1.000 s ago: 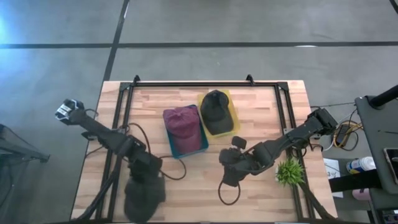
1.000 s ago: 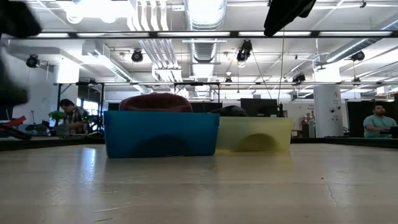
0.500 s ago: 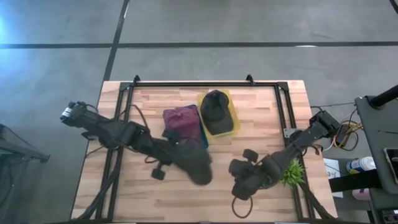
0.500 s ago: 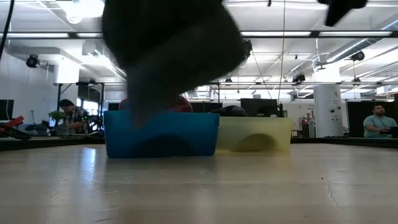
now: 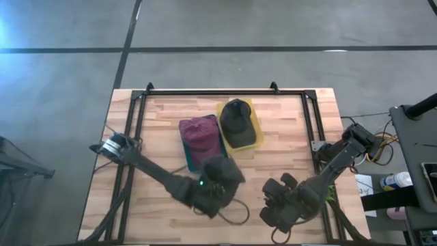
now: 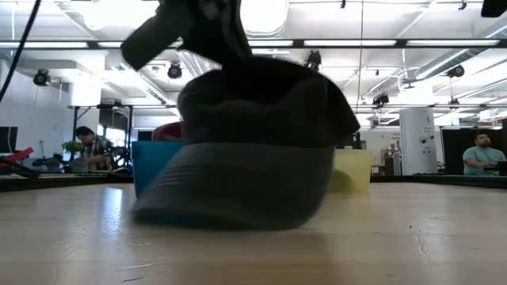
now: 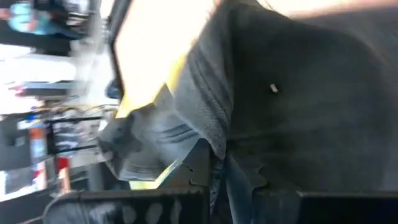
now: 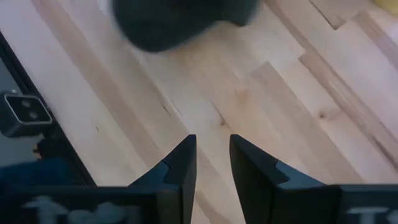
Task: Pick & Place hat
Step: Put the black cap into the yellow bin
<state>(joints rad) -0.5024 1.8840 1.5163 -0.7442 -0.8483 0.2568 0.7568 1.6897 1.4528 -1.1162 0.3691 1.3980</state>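
Swung rightward since before, left gripper (image 5: 217, 183) grasps dark grey fabric cap (image 6: 253, 150) at lower centre; right gripper (image 8: 210, 163) slightly parted, empty.

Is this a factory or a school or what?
Probably a robotics lab or big open workshop. The ceiling has bare ducts and strip lights, a person sits at a desk far behind, and a wooden table holds two robot arms with hats in coloured bins.

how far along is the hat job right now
Two look done: the maroon hat lies in the blue bin, the black cap in the yellow bin. In hand: the left gripper grips the grey hat, brim above the table. Left: placing it. The right gripper waits empty.
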